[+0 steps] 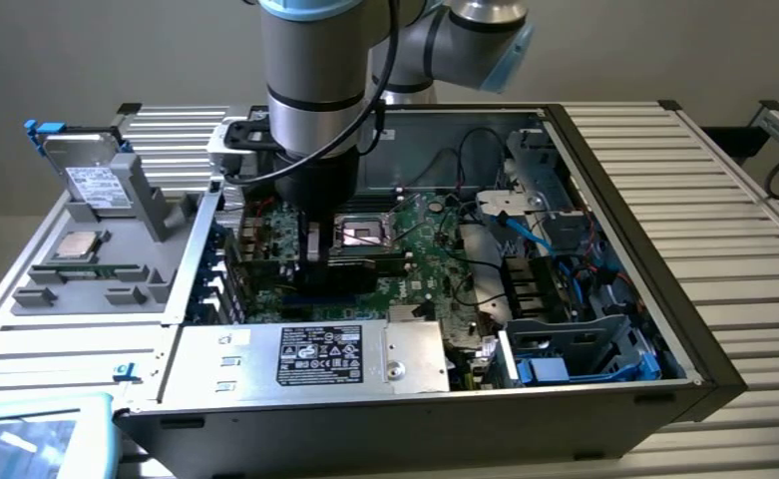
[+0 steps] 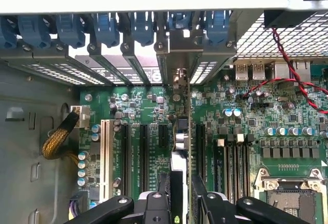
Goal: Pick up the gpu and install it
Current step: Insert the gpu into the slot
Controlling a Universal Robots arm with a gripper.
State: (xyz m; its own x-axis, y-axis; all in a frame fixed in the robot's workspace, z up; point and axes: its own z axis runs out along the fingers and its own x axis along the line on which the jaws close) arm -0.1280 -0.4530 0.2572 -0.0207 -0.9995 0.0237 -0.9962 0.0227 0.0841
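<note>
The gpu (image 2: 182,131) stands on edge over the green motherboard (image 2: 143,106), lined up with the black expansion slots (image 2: 144,157). Its metal bracket (image 2: 177,75) reaches the rear slot openings of the case. My gripper (image 2: 182,196) is shut on the gpu, one black finger (image 2: 154,206) on each side of the card. In the exterior view the arm reaches down into the open computer case, and the gripper (image 1: 314,244) holds the dark gpu (image 1: 362,265) low against the motherboard (image 1: 423,249). Whether the card's edge sits fully in a slot is hidden.
A CPU socket (image 1: 362,233) lies just beside the card. The power supply (image 1: 316,354) and a drive cage (image 1: 588,349) fill the near side of the case. Red-black wires (image 2: 287,65), a yellow braided cable (image 2: 56,137) and blue slot clips (image 2: 102,26) are close. A grey parts fixture (image 1: 90,259) stands outside the case.
</note>
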